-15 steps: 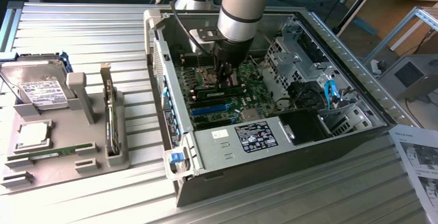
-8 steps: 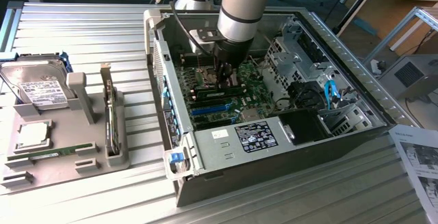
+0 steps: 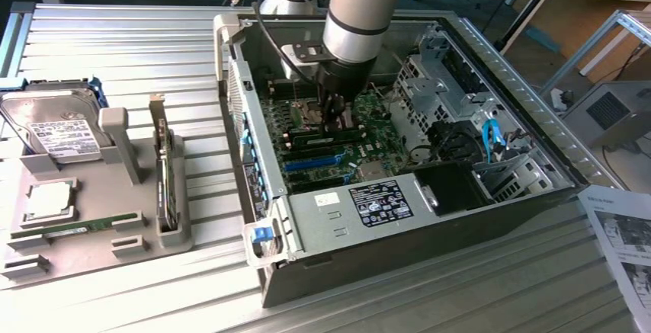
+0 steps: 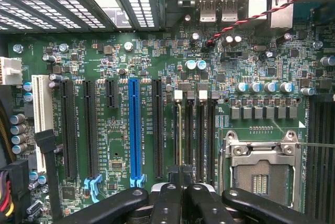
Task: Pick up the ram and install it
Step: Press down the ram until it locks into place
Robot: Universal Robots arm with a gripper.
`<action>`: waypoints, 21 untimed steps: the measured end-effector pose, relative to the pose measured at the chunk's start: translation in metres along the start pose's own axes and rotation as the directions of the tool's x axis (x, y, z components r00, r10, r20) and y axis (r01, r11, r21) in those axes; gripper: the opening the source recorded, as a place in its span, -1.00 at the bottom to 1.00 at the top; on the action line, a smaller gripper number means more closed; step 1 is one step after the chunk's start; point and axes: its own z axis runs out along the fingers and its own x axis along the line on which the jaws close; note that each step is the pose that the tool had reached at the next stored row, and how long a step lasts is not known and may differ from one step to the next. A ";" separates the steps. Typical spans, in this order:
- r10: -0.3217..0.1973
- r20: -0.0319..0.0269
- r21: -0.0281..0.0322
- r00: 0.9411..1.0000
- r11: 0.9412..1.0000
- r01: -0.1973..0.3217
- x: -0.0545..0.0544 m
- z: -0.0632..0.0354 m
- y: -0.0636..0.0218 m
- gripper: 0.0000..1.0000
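Closed tool (image 4: 182,185) upright over ram (image 4: 180,135).

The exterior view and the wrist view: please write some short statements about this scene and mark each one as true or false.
1. The gripper is down inside the open computer case, over the motherboard. True.
2. A hard drive lies on the grey holder at the exterior view's right. False: it is at that view's left.
3. One long expansion slot on the motherboard is blue. True.
4. The processor socket carries a fan. False: it is bare, under a metal frame.
5. The gripper is wide open. False: it is shut.
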 end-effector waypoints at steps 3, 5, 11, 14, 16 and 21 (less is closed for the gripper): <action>0.000 0.000 0.000 1.000 1.000 0.000 0.000 0.0008 0.0000 -0.79; 0.000 0.000 0.000 1.000 1.000 0.000 0.000 0.0008 0.0000 -0.79; 0.000 0.000 0.000 1.000 1.000 0.000 0.000 0.0014 0.0000 -0.79; 0.000 0.000 0.000 1.000 1.000 0.000 0.000 0.0010 0.0000 -0.79; 0.000 0.001 0.001 1.000 1.000 0.000 0.000 -0.0002 -0.0001 -0.79; 0.000 -0.003 0.000 1.000 1.000 0.000 0.000 -0.0040 -0.0002 -0.79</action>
